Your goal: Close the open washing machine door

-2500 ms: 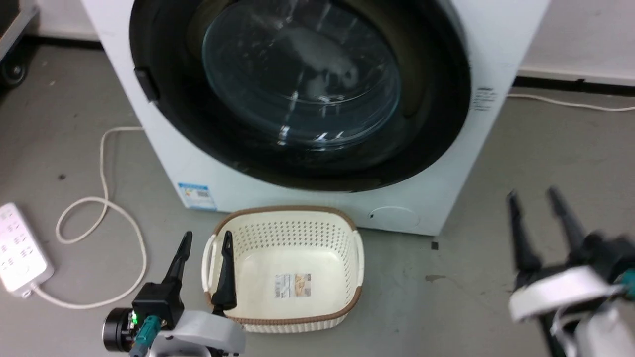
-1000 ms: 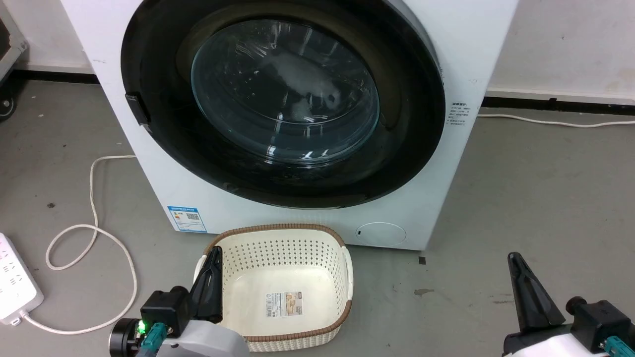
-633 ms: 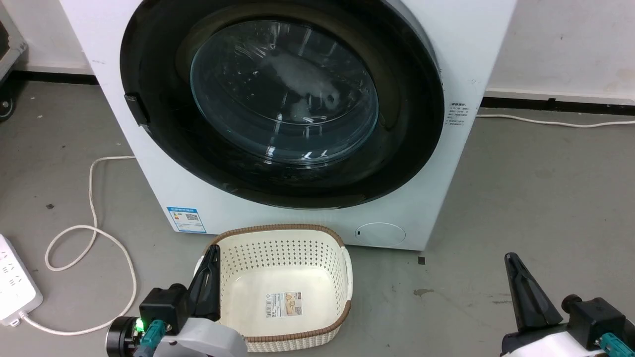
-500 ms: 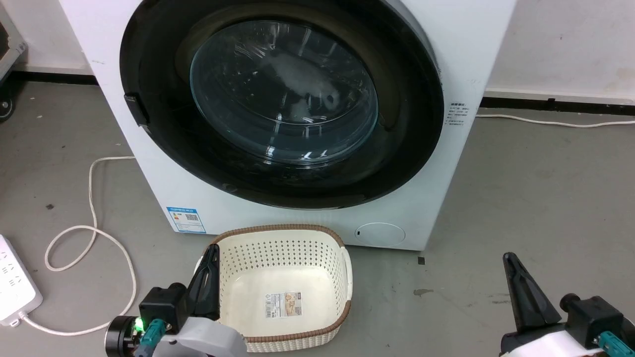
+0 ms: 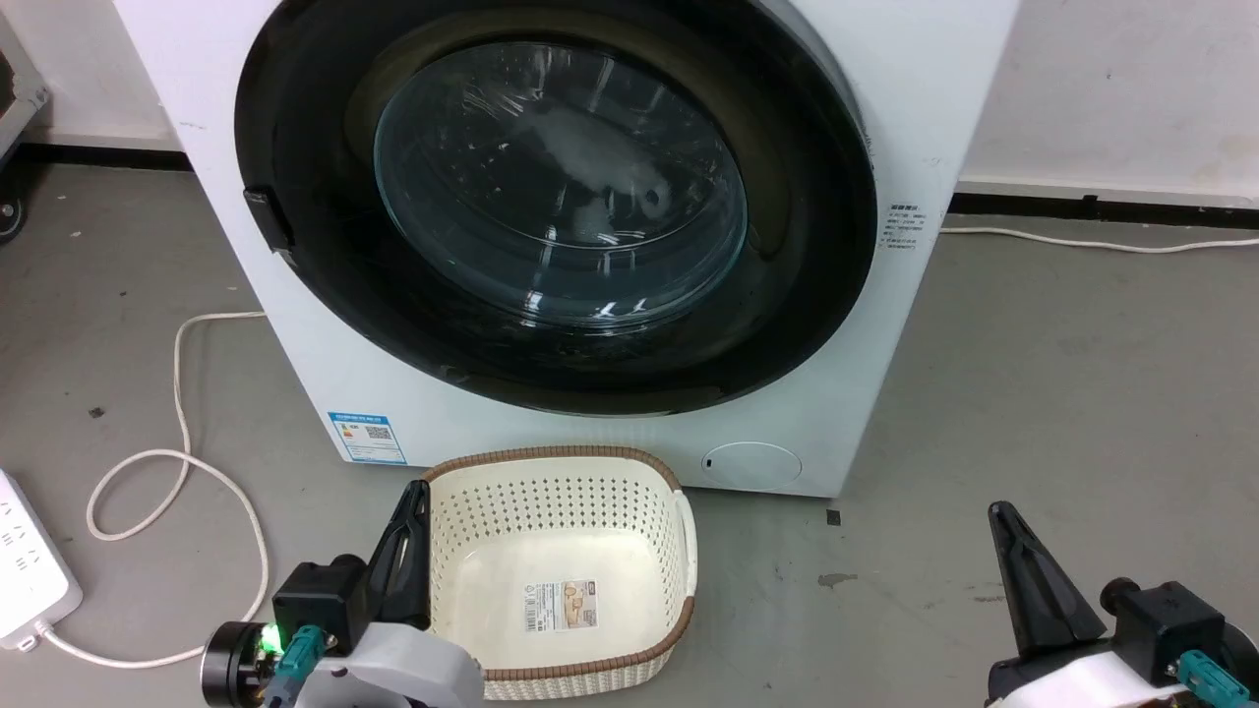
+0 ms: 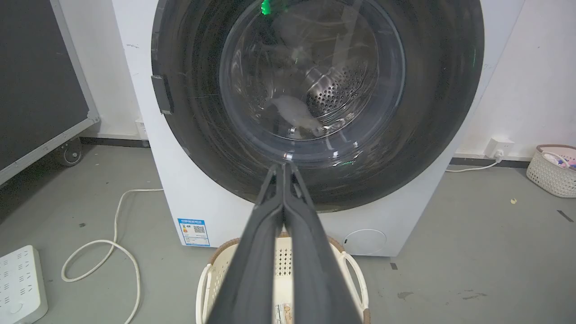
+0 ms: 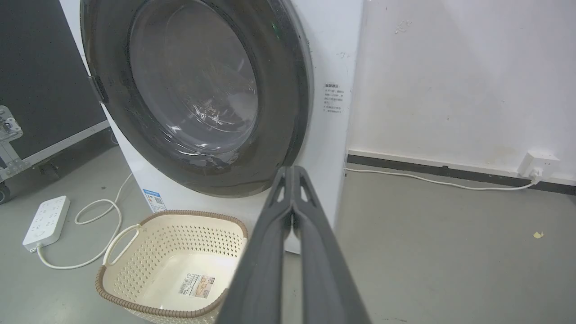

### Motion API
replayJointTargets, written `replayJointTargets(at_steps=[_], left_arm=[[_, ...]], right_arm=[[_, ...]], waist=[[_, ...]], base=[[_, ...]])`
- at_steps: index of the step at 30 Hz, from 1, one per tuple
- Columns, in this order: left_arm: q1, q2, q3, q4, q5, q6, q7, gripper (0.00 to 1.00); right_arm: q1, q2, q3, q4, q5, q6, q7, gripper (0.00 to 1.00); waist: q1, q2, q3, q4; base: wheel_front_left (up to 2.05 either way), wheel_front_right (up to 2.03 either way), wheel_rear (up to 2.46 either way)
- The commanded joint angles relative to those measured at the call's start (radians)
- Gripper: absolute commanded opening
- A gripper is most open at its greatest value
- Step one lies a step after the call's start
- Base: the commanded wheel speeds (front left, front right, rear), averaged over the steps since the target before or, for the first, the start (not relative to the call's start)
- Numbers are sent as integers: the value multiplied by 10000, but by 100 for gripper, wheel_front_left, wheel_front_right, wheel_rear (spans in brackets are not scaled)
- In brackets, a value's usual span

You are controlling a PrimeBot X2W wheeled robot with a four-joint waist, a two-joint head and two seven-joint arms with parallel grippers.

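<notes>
Shows the washing machine door [image 5: 556,197] lying flush against the front of the white machine [image 5: 944,98], well apart from both arms. Places the left gripper [image 5: 420,492] low beside the left rim of a cream basket [image 5: 682,511], with fingers pressed together and holding nothing. Places the right gripper [image 5: 998,513] low over the grey floor [image 5: 1082,374] at right, with fingers likewise pressed together, empty.

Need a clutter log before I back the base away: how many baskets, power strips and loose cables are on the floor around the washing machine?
Baskets: 2 (cream basket, far basket)
Power strips: 1 (power strip)
Cables: 2 (looped cable, wall cable)
Total: 5
</notes>
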Motion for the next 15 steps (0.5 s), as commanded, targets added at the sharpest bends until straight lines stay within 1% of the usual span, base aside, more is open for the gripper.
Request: replayJointTargets(at_steps=[1,15], left_arm=[[128,7,50,-67,90,65,48,0],[173,-2,186,-280,304,91,375,0]], right_arm=[[-131,18,9,-75,-70,-3,49,0],[-207,25,72,-132,-196,-4,377,0]], waist=[[0,-1,-1,-2],[0,-1,-19,-36]], base=[[0,0,0],[0,0,0]])
